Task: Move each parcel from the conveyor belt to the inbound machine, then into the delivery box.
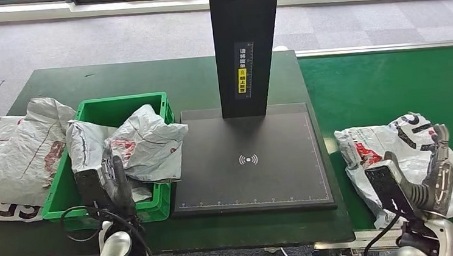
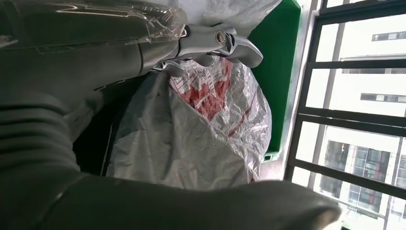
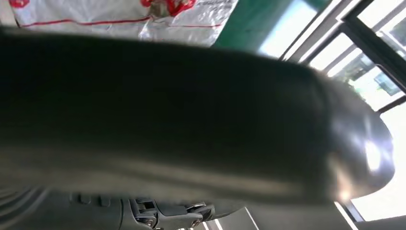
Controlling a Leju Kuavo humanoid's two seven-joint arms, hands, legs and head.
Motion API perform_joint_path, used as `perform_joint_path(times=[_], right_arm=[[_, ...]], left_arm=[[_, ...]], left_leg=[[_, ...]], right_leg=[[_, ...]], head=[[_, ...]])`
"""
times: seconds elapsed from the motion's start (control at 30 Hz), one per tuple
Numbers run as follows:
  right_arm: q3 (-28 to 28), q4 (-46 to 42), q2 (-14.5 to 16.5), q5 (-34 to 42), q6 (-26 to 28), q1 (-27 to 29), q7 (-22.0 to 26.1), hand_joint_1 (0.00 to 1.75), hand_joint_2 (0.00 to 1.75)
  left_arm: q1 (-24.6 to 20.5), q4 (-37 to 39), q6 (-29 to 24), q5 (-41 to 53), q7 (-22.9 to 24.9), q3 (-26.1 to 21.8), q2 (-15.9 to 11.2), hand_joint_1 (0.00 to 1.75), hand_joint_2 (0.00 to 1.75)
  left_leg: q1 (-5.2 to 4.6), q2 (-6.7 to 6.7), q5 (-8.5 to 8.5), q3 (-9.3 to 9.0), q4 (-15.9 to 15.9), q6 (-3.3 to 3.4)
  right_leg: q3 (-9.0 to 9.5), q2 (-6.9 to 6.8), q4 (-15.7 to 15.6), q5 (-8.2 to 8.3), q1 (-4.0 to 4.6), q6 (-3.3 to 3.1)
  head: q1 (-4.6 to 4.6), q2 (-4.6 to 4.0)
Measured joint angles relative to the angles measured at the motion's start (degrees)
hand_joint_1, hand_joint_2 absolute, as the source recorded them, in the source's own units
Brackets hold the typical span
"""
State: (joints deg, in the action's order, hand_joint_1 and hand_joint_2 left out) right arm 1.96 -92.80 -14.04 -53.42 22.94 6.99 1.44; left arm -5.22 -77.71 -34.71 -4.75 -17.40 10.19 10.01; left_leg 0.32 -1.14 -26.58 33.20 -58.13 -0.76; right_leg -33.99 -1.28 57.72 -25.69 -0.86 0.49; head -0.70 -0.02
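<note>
Right hand (image 1: 430,170) spread over crumpled white plastic parcel (image 1: 397,151) on green conveyor belt (image 1: 391,84); slick film could slip. Left hand (image 1: 113,179) empty, fingers apart.

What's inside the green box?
Crumpled grey parcels fill the green box, with the left hand over them. The box's floor is covered.

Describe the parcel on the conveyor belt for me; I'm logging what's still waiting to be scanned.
The parcel is a crinkled grey-white plastic mailer bag with red and black print, lying flat and rumpled on the green belt, just right of the black scanner pad. It looks soft and loosely filled. The right hand is over its near part with fingers spread; whether it touches the bag I can't tell.
</note>
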Motion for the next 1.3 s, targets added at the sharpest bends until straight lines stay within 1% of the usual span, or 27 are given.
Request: perform_joint_path(times=[0.13,0.3,0.43,0.53,0.63,0.7,0.83,0.87,1.0,1.1,1.17,1.3], right_arm=[[-1.09,3.07,-2.6,0.18,-1.75,-1.09,0.09,0.0,0.0],[-1.45,4.78,-4.39,0.05,-3.78,-1.51,-1.93,0.0,0.0],[-2.69,6.65,-6.12,-1.81,-6.44,-1.8,-4.61,0.0,1.75],[-5.0,9.29,-8.46,-4.36,-10.54,-2.16,-6.04,0.0,1.75],[-7.04,14.02,-12.05,-4.48,-16.84,-2.95,-5.41,0.0,1.75],[-8.14,17.87,-14.17,-3.69,-20.08,-3.7,-4.56,0.0,1.75],[-8.95,27.61,-16.89,-1.98,-26.67,-7.77,-4.29,0.0,1.75],[-8.95,30.19,-17.36,-1.79,-27.64,-9.0,-4.23,0.0,1.75],[-8.95,37.75,-18.35,-1.32,-29.41,-13.06,-4.04,0.0,1.75],[-8.84,43.81,-18.66,0.05,-33.11,-17.22,-4.25,0.0,1.75],[-8.47,48.29,-18.68,0.43,-34.51,-20.31,-4.0,0.0,1.75],[-6.33,55.96,-17.87,-0.07,-33.55,-26.33,-3.52,0.0,1.75]], left_arm=[[1.53,-2.07,1.38,-1.23,-0.36,0.13,-0.39,0.0,0.0],[3.43,-4.51,2.82,-1.49,-1.27,0.39,-1.01,0.0,0.0],[4.76,-7.27,3.7,0.23,-1.88,1.57,-1.69,0.0,0.0],[5.63,-9.81,4.14,1.38,-3.47,2.49,-2.4,0.0,0.0],[6.41,-12.2,5.43,0.31,-7.79,3.29,-3.37,0.0,0.0],[6.85,-13.56,6.14,-0.75,-10.17,3.69,-3.97,0.0,0.0],[7.24,-15.94,6.5,-0.97,-12.79,4.57,-4.84,0.0,0.0],[7.23,-16.47,6.5,-0.89,-13.11,4.78,-4.96,0.0,0.0],[7.26,-17.8,6.43,-0.36,-13.42,5.48,-5.34,0.0,0.0],[7.25,-18.3,6.34,1.03,-13.46,6.03,-5.48,0.0,0.0],[7.22,-18.47,6.14,1.78,-13.45,6.41,-5.5,0.0,0.0],[7.03,-18.48,5.85,2.42,-13.27,7.17,-5.51,0.0,0.0]], left_leg=[[0.0,0.01,0.05,-0.04,0.0,-0.05],[0.01,0.03,0.05,-0.01,0.0,-0.06],[0.0,0.06,0.04,0.06,0.0,-0.05],[-0.02,0.09,0.01,0.09,-0.02,0.0],[-0.06,0.09,-0.03,0.11,-0.06,0.06],[-0.1,0.09,-0.03,0.12,-0.06,0.08],[-0.13,0.01,-0.05,0.26,-0.06,0.1],[-0.13,0.0,-0.06,0.23,-0.06,0.11],[-0.13,0.05,0.01,0.11,-0.06,0.13],[-0.13,0.04,0.02,0.12,-0.05,0.14],[-0.13,0.03,0.02,0.15,-0.05,0.14],[-0.13,0.03,0.03,0.13,-0.05,0.15]], right_leg=[[-0.02,-0.01,0.0,0.02,0.03,0.0],[-0.08,-0.01,0.0,-0.02,0.06,-0.03],[-0.13,-0.03,0.0,-0.02,0.02,-0.02],[-0.13,-0.06,0.0,-0.01,-0.02,0.0],[-0.13,-0.07,0.0,0.01,-0.06,0.04],[-0.13,-0.08,0.0,0.01,-0.09,0.06],[-0.12,-0.03,0.0,0.0,-0.12,0.1],[-0.12,-0.03,0.0,0.0,-0.12,0.1],[-0.13,-0.06,0.0,0.02,-0.11,0.11],[-0.13,-0.04,0.0,0.03,-0.11,0.11],[-0.13,-0.04,0.01,0.03,-0.12,0.11],[-0.13,-0.04,0.01,0.04,-0.11,0.12]], head=[[0.01,0.0],[0.0,0.0],[0.0,0.0],[0.01,0.0],[0.01,0.0],[0.01,0.0],[0.01,0.0],[0.01,0.0],[0.01,0.0],[0.01,0.0],[0.01,0.0],[0.01,0.0]])
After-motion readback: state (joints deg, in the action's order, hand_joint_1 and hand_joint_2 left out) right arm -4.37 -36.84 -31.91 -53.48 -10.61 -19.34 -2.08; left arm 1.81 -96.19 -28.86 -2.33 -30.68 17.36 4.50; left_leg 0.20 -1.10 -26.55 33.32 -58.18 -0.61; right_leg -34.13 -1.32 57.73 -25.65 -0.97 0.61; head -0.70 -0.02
